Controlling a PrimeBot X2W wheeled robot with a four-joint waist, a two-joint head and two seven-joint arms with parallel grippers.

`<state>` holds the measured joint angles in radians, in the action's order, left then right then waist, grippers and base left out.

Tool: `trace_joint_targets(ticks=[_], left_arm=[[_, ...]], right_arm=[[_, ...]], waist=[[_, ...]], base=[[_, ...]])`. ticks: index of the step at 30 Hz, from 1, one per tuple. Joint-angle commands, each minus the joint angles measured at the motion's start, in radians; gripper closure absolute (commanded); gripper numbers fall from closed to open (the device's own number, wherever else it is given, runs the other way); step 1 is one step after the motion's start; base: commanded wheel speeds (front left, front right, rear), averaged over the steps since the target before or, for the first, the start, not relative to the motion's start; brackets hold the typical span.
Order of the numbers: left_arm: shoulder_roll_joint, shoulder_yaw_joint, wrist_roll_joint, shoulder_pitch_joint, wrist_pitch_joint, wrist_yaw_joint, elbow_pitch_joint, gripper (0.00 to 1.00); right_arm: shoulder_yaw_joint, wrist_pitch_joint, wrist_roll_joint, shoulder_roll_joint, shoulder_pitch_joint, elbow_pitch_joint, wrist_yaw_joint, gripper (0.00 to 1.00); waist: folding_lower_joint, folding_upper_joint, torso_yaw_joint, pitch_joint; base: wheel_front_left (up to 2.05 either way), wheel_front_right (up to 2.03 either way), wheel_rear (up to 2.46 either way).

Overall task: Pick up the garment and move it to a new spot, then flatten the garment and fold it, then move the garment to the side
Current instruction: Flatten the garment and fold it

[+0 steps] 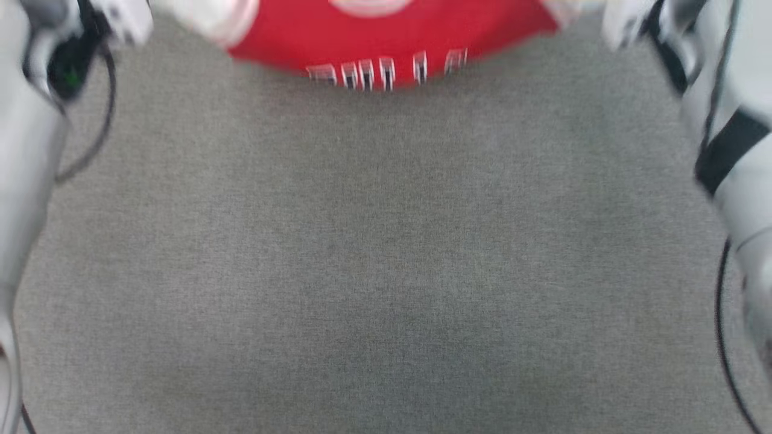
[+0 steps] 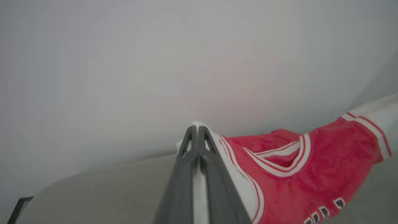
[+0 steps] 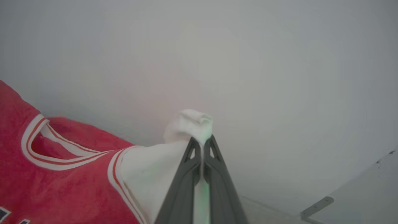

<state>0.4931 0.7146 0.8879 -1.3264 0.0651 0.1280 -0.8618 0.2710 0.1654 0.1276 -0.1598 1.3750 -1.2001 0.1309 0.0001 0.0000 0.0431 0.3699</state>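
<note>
Head view is motion-blurred. The left forearm [image 1: 24, 150] lies along the 9 o'clock edge, pale, with a black cable [image 1: 110, 114] looping beside it.

Left gripper [image 2: 195, 129], left wrist view: the two dark fingers are pressed together with white sleeve cloth pinched between them, and a small tuft pokes past the tips at 12 o'clock. It is clamped on the garment [image 2: 298, 174]. From the pinch the cloth spreads toward 3 and 4 o'clock: white sleeve, red-white striped trim, the open neck hole, then the red body. A few dark letters show at 5 o'clock. Behind it is a plain pale wall [image 2: 124, 62].

In the head view the garment sits at 12 o'clock, cut off by the top edge. It is a red panel sagging in a curve between the two arms, with a row of lettering along its lower edge (too blurred to read). The grey woven surface [image 1: 386, 271] lies below it — I cannot tell whether the hem touches it.

Right gripper [image 3: 202, 141], right wrist view: fingers are together, with the other white sleeve bunched into a knob at the tips. It is clamped on the garment too. The red body and striped neck hole extend toward 8 and 9 o'clock. A metal bracket [image 3: 317, 207] sits at 4 o'clock.

In the head view the right forearm [image 1: 736, 120] lies along the 3 o'clock edge — pale, with a black band across it.
</note>
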Motion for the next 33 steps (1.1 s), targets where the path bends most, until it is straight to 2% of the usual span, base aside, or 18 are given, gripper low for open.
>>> trace_joint_targets(ticks=[1, 6, 10, 13, 16, 21, 23, 29, 33], left_arm=[[0.01, 0.006, 0.028, 0.024, 0.017, 0.002, 0.016, 1.0], [0.091, 0.057, 0.137, 0.186, 0.141, 0.002, 0.136, 1.0], [0.153, 0.061, 0.204, 0.309, 0.197, 0.0, 0.234, 1.0], [0.19, 0.055, 0.232, 0.397, 0.207, -0.033, 0.317, 1.0], [0.232, 0.058, 0.245, 0.486, 0.211, -0.085, 0.409, 1.0], [0.294, 0.054, 0.28, 0.625, 0.207, -0.157, 0.563, 1.0], [0.322, 0.065, 0.29, 0.674, 0.222, -0.175, 0.617, 1.0], [0.378, 0.086, 0.309, 0.782, 0.242, -0.229, 0.723, 1.0], [0.395, 0.107, 0.315, 0.832, 0.259, -0.255, 0.759, 1.0]], right_arm=[[0.015, -0.012, 0.009, 0.006, -0.024, 0.005, 0.0, 1.0], [0.101, -0.102, 0.157, -0.01, -0.175, 0.091, 0.0, 1.0], [0.175, -0.197, 0.277, -0.072, -0.323, 0.249, 0.0, 1.0], [0.19, -0.264, 0.357, -0.141, -0.439, 0.393, 0.0, 1.0], [0.171, -0.331, 0.408, -0.197, -0.561, 0.536, 0.0, 1.0], [0.102, -0.429, 0.418, -0.268, -0.748, 0.761, 0.0, 1.0], [0.066, -0.476, 0.407, -0.277, -0.821, 0.835, 0.0, 1.0], [-0.035, -0.61, 0.358, -0.271, -0.986, 1.012, 0.0, 1.0], [-0.081, -0.687, 0.338, -0.251, -1.072, 1.09, 0.0, 1.0]], waist=[[-0.0001, 0.0, -0.001, -0.019], [-0.0001, 0.0, -0.01, -0.068], [-0.0001, 0.0, -0.014, -0.096], [-0.0001, 0.0, -0.017, -0.106], [-0.0001, 0.0, -0.017, -0.113], [-0.0001, 0.0, -0.016, -0.117], [-0.0001, 0.0, -0.015, -0.118], [-0.0001, 0.0, -0.012, -0.129], [-0.0001, 0.0, -0.01, -0.139]], base=[[0.0, 0.0, 0.0], [0.0, 0.0, 0.0], [0.0, 0.0, 0.0], [0.0, 0.0, 0.0], [0.0, 0.0, 0.0], [0.0, 0.0, 0.0], [0.0, 0.0, 0.0], [0.0, 0.0, 0.0], [0.0, 0.0, 0.0]])
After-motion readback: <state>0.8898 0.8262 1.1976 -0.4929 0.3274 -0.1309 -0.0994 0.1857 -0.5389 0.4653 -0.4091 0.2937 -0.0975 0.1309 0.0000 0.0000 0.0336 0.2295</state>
